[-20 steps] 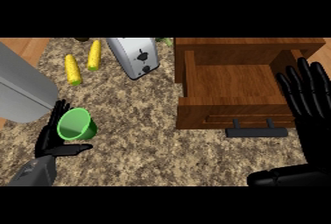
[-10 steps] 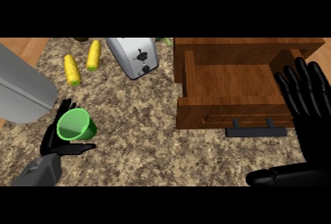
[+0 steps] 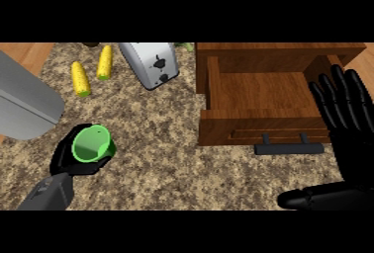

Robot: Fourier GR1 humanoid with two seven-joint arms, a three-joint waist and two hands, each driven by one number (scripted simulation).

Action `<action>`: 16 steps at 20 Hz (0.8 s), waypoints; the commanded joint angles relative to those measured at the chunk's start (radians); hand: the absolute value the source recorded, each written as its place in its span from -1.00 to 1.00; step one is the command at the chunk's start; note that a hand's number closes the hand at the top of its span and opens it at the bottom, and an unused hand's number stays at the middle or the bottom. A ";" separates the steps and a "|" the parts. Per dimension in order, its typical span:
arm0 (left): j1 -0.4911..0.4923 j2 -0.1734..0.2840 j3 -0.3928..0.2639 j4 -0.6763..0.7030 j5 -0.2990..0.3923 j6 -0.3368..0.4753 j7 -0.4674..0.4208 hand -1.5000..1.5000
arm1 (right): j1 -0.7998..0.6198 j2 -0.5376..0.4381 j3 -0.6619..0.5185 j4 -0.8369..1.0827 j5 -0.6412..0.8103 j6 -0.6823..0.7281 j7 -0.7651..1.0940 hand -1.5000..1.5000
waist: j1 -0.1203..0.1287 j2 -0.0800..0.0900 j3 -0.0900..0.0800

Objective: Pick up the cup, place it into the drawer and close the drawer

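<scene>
A: Cup?
B: Green cup [image 3: 92, 144] lower left over the counter [image 3: 168, 168], left hand [image 3: 79, 159] fingers curled round it.
A: Drawer?
B: Drawer [image 3: 259, 101] open, upper right. Right hand [image 3: 350, 123] beside it, fingers straight, apart.

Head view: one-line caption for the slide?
Left hand curled round the green plastic cup on the speckled counter; open wooden drawer waits beside the resting right hand.

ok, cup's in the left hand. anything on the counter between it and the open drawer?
Nothing visible. The green cup, held in the left hand, has bare counter up to the drawer. The toaster sits further back, off that line. The drawer's front wall must be cleared.
</scene>
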 commanded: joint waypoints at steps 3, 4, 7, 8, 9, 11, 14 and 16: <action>-0.015 -0.024 0.001 -0.038 0.004 -0.037 -0.141 1.00 | 0.002 -0.021 -0.023 -0.027 -0.011 0.007 0.012 -1.00 | 0.002 -0.003 0.001; -0.013 0.003 0.008 -0.055 0.009 -0.043 -0.152 1.00 | -0.031 0.012 0.012 -0.029 0.029 -0.041 0.037 -1.00 | 0.007 -0.003 0.001; 0.036 -0.055 0.006 -0.057 0.002 0.048 -0.223 1.00 | 0.072 0.029 0.038 -0.050 0.041 -0.011 -0.026 -1.00 | 0.006 -0.004 0.001; 0.047 -0.054 0.016 -0.098 0.025 0.063 -0.191 1.00 | 0.026 0.000 -0.001 -0.070 0.011 -0.017 0.027 -1.00 | 0.016 -0.008 0.003; 0.056 -0.101 0.017 -0.085 0.019 0.118 -0.233 1.00 | 0.012 0.004 0.003 0.004 0.029 -0.004 -0.025 -1.00 | 0.015 -0.005 0.002; 0.074 -0.146 0.030 -0.118 0.036 0.194 -0.246 1.00 | -0.009 -0.026 -0.021 -0.043 -0.012 -0.005 0.066 -1.00 | 0.017 -0.007 0.002; 0.091 -0.162 0.005 -0.232 0.043 0.192 -0.204 1.00 | 0.005 -0.052 -0.076 -0.010 -0.051 0.029 0.019 -1.00 | 0.025 -0.011 0.004; 0.051 -0.178 0.012 -0.265 0.063 0.199 -0.178 1.00 | -0.014 -0.005 -0.032 -0.002 -0.004 -0.020 0.019 -1.00 | 0.024 -0.010 0.004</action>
